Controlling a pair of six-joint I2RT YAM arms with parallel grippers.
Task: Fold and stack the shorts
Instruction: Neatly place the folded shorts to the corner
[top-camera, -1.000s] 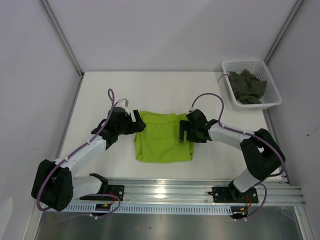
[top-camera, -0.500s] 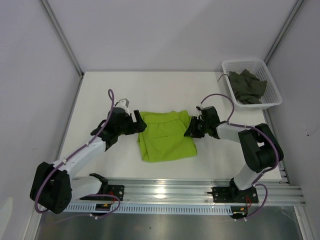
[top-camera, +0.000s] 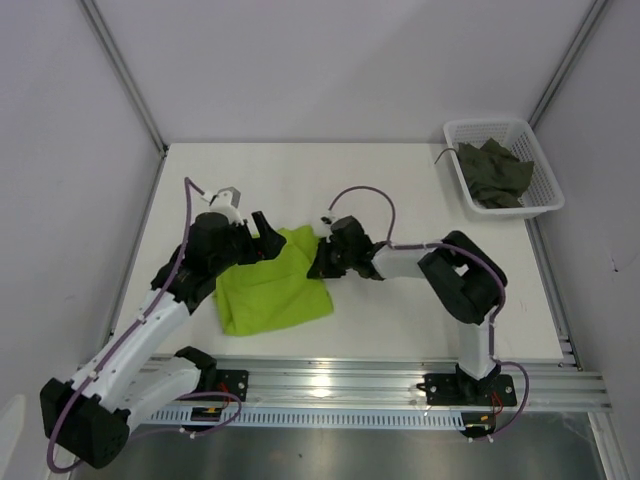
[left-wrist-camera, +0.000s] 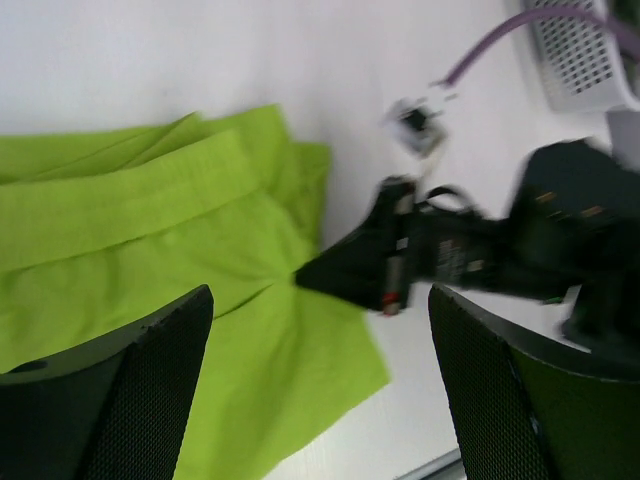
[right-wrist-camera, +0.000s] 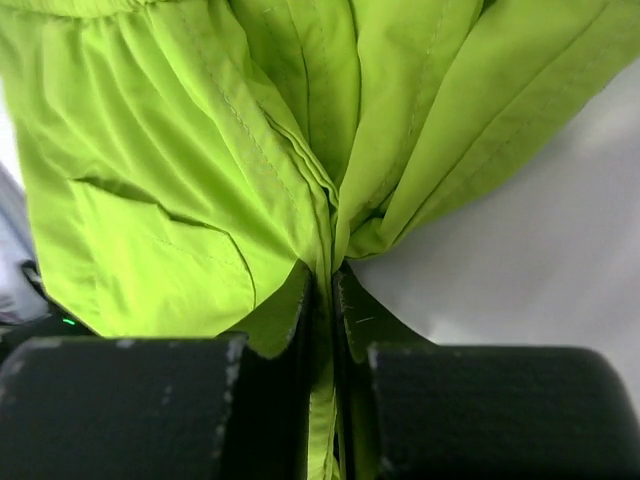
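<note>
Since a second ago, the lime green shorts (top-camera: 268, 292) are found dragged well to the left across the desk (top-camera: 400, 185), and they are now turned askew. The right arm is stretched leftward after them. The right tool (top-camera: 318, 262), which was spread wide at the cloth's right edge, is now closed down on it.

From the right wrist view, the right tool (right-wrist-camera: 322, 285) is seen pinched almost fully together, with a gathered fold of the lime green shorts (right-wrist-camera: 200, 150) caught between its fingertips. Creases are drawn in the fabric towards that point.

The left tool (top-camera: 265, 238) is held with its fingers spread wide, and nothing is gripped between them. It is placed at the far left corner of the cloth, raised well clear of the fabric. In its own wrist view, the lime green shorts (left-wrist-camera: 150, 230) are seen beneath the spread fingers.

The garment lies rumpled on the near left part of the desk, between the two tools. The dark olive-grey shorts (top-camera: 495, 172) are heaped in the white mesh basket (top-camera: 455, 130) at the far right corner, well apart.
</note>
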